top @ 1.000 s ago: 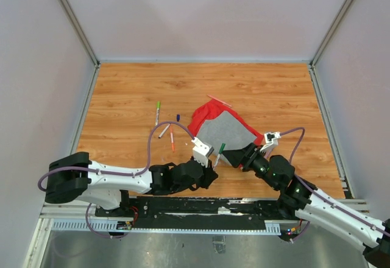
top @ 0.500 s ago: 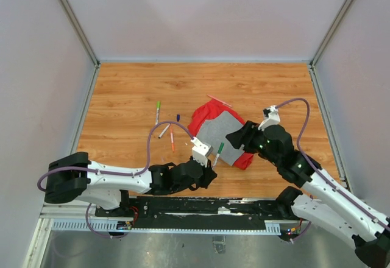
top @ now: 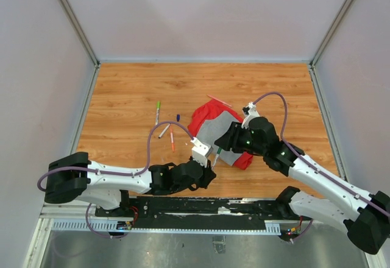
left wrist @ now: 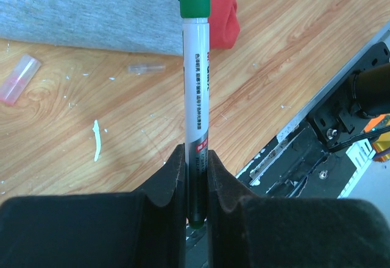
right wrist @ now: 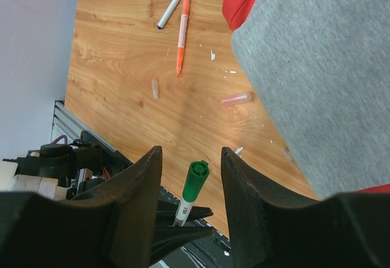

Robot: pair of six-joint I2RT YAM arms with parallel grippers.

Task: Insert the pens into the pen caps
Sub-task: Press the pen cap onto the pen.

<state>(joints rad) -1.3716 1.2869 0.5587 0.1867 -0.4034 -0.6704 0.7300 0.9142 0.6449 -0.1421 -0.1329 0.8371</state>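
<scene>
My left gripper [left wrist: 196, 158] is shut on the lower end of a white-barrelled pen [left wrist: 196, 91] with a green cap [right wrist: 196, 179] on its far end; it shows in the top view too [top: 217, 155]. My right gripper [right wrist: 191, 152] is open, its two fingers standing on either side of the green cap without touching it. On the table lie an orange pen [right wrist: 181, 30], a white pen with a dark tip [right wrist: 172, 5] and a green-ended pen [top: 158, 111]. A pink translucent cap [right wrist: 236, 99] and a clear cap [right wrist: 155, 88] lie loose.
A red-and-grey cloth [top: 210, 128] lies mid-table under the right arm, with a thin pink pen [top: 219, 100] at its far edge. A small blue cap [top: 178, 117] lies near the pens. The black base rail [top: 201, 206] runs along the near edge.
My right arm has risen and swung left, and its open gripper now stands around the pen's green-capped end. The left arm has held still with the pen.
</scene>
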